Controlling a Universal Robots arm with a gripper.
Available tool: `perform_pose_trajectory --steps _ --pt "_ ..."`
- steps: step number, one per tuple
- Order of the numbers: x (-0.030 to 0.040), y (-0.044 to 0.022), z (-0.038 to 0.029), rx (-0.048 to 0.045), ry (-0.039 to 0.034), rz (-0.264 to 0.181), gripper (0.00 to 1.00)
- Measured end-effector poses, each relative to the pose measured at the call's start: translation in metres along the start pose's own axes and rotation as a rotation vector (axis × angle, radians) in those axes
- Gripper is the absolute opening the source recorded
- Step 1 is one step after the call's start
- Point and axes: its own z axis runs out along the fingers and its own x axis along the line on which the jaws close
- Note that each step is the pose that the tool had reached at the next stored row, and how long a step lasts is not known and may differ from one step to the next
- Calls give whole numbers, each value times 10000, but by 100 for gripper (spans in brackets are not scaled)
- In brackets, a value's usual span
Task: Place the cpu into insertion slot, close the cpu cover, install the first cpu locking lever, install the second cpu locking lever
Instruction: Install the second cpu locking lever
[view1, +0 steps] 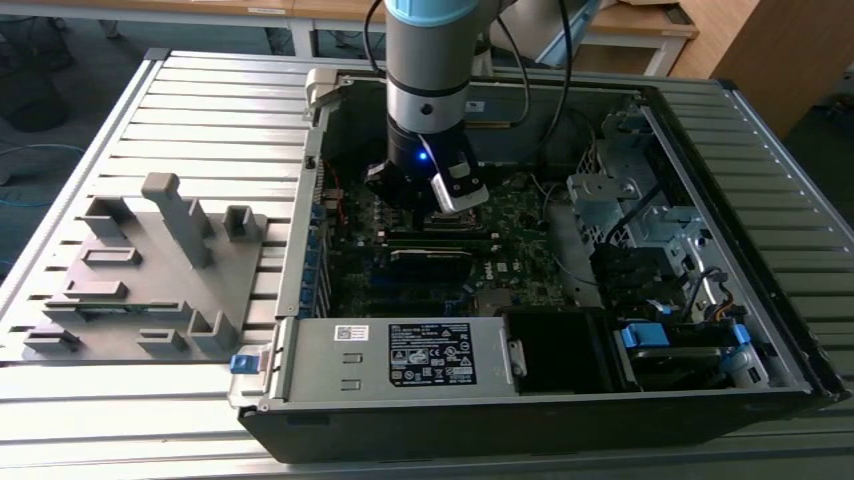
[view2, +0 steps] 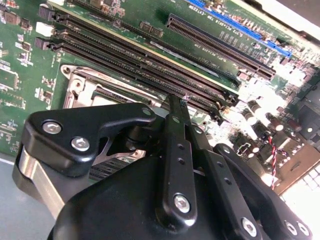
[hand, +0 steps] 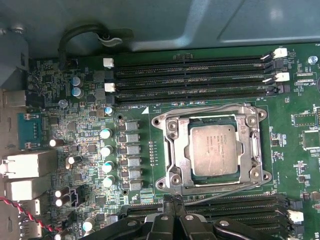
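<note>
Inside the open black computer case (view1: 747, 385), near the centre of the exterior view, we see the robot's black gripper (view1: 430, 212) hanging low over the green motherboard (view1: 521, 255), under the grey and light-blue arm (view1: 430, 60). To the exterior view's left of the case, a grey plastic fixture block (view1: 140, 270) rests on the ribbed metal table (view1: 80, 420). In the first wrist view, the small square cpu with its dull silver-grey metal top (hand: 214, 150) lies flat in the square insertion slot (hand: 186, 185) at centre right of the frame, and the thin silver-grey cpu cover (hand: 175, 152) frames it closed, with thin wire locking levers (hand: 240, 186) running along its edges. We count 4 long black memory slots (hand: 192, 77) above the socket in that view. The gripper's black fingers (hand: 172, 212) appear at the lower centre there, just beside the socket's lower edge, drawn together with nothing between them; the second wrist view shows the same fingers (view2: 176, 130) pressed together above the socket frame (view2: 82, 82).
</note>
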Motion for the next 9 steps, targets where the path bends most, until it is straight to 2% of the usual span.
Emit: perform_pose_trajectory --steps 9 --pt "2 -26 0 -48 4 2 10"
